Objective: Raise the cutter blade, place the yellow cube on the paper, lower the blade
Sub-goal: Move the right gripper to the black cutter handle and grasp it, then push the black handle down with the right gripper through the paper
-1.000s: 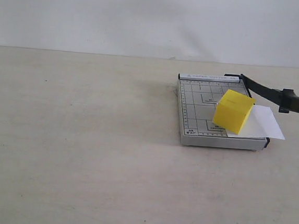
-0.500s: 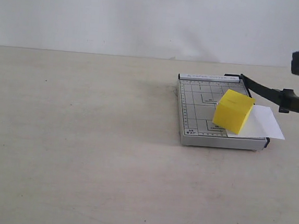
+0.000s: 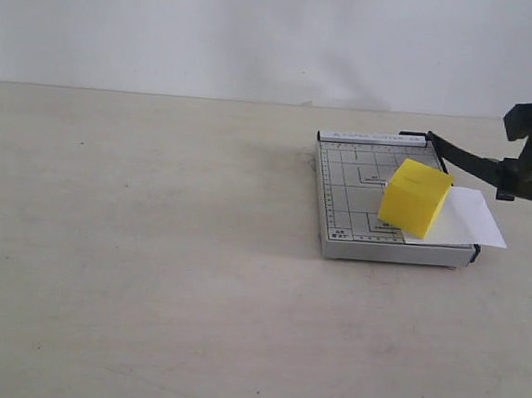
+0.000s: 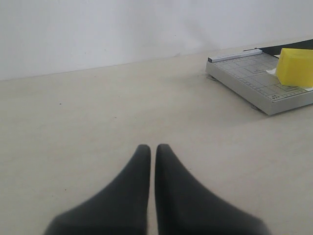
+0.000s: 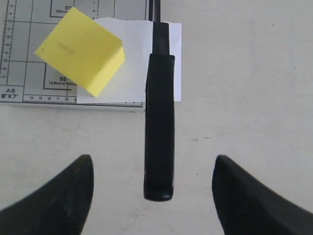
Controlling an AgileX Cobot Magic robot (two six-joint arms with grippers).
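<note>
1. The left tool [image 4: 152, 147] is hanging low over the bare bench [image 3: 150, 245], well apart from the trimmer. Its two dark fingers are pressing together with only a hairline between them, gripping nothing.
2. The grey gridded trimmer board [image 3: 351, 183] is lying flat on the bench, right of the middle in the exterior view.
3. The yellow cube [image 3: 415, 196] is sitting on the right part of the board, turned askew to the printed grid. In the right wrist view it is resting partly on the grid and partly on the near edge of the paper.
4. The paper [image 3: 474, 222] is lying flat under the cube's right side, overhanging the board's right edge.
5. The cutter blade [image 3: 470, 161] is standing lifted off the board, slanting from its hinge at the far right corner out over the paper. Its thick black handle [image 5: 159, 127] is jutting past the board's edge.
6. The right tool [image 5: 152, 159] is hovering at the handle with its fingers spread wide, one on each side and both clear of it. From the exterior view alone it possibly brushes the handle, but that edge is too dark to tell.
</note>
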